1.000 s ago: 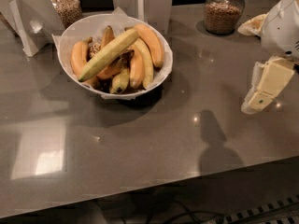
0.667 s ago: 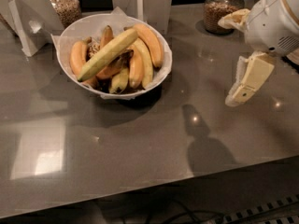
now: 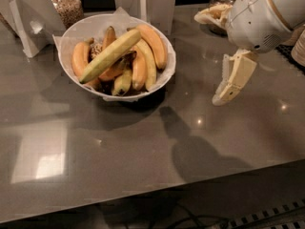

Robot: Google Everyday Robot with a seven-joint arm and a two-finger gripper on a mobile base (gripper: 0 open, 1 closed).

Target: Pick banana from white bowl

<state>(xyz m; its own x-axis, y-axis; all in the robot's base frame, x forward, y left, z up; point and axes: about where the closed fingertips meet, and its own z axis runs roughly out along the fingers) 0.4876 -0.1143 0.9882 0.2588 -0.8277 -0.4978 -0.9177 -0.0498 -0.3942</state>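
Your gripper (image 3: 223, 93) hangs above the grey counter (image 3: 143, 142), holding nothing. It stands fully open, and its arm (image 3: 267, 13) is cut off at the frame edge. The banana (image 3: 110, 55) lies well to its camera-left in the white bowl (image 3: 72, 32), partly hiding the shorter bananas (image 3: 155, 44).

A glossy grey table (image 3: 119, 166) fills most of the view. On its near left part lies a bright square reflection (image 3: 40, 159) of light, and small glints (image 3: 198, 122) dot its right half. At the table's far left edge stand a glass jar (image 3: 66, 6) of brown grains and a white folded stand (image 3: 26, 25). At the table's far middle rises a white panel (image 3: 155, 1). Below the table's near edge the floor (image 3: 119, 218) is dark, with black cables (image 3: 190, 221) and a striped grating (image 3: 279, 216). The gripper (image 3: 223, 98) hangs above the table's right half.
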